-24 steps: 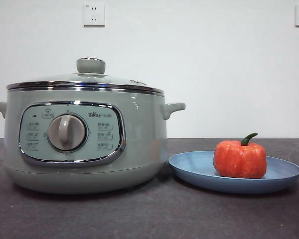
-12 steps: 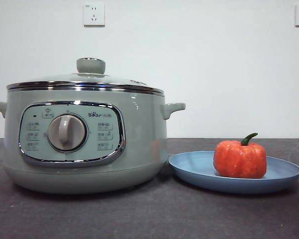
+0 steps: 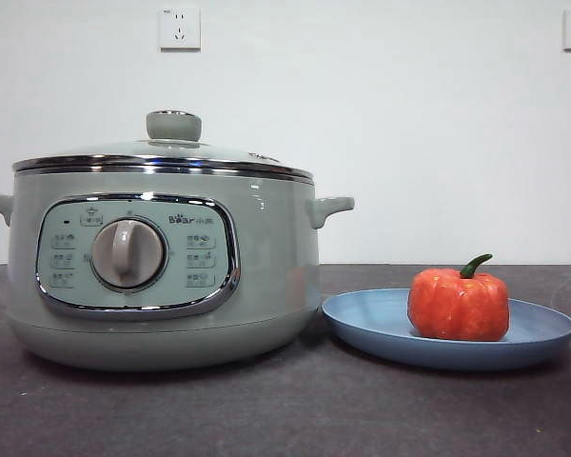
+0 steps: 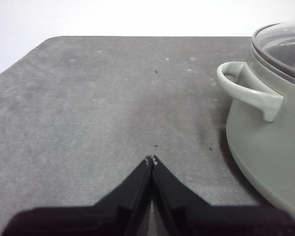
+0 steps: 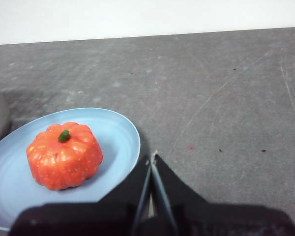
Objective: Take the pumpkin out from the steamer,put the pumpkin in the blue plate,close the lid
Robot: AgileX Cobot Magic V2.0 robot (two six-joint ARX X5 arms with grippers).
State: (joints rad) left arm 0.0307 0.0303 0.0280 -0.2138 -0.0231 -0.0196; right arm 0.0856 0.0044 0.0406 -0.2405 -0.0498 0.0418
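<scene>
The pumpkin [image 3: 458,303] sits upright in the blue plate [image 3: 371,328], to the right of the steamer [image 3: 266,276]. The lid [image 3: 171,152] rests shut on the steamer, knob on top. In the right wrist view the pumpkin [image 5: 64,155] lies in the blue plate [image 5: 123,137], and my right gripper [image 5: 152,157] is shut and empty beside the plate's rim. In the left wrist view my left gripper [image 4: 151,160] is shut and empty over bare table, apart from the steamer [image 4: 265,147] and its side handle [image 4: 246,88]. Neither gripper shows in the front view.
The dark grey table [image 3: 285,419] runs to a white wall with two sockets [image 3: 179,27]. The table's far edge and a rounded corner [image 4: 44,44] show in the left wrist view.
</scene>
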